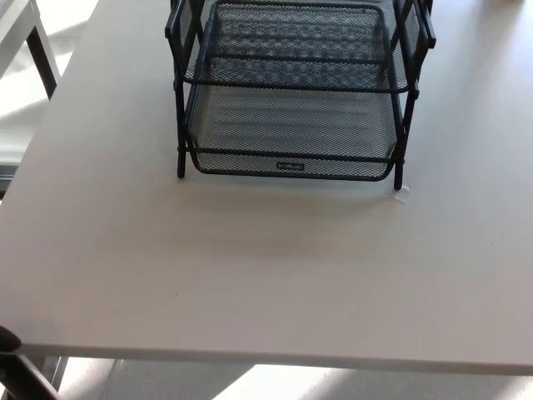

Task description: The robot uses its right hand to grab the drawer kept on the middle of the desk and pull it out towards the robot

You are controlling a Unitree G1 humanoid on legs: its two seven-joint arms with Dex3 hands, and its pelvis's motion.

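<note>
Since neither robot hand shows anywhere over the bench [250, 283], I cannot tell whether the fingers are spread or pressed together; only a dark bit of something pokes in at the near left corner, too little to name. The near stretch of the pale bench lies bare. Beyond it, around the middle and toward the far side, stands the black mesh drawer rack [291, 92], two tiers in a wire frame, the lower drawer [291, 133] with its front lip and small label facing this way. By my reckoning the pull has not begun. Next the right hand must come in, reach across, and hook that front lip squarely.
</note>
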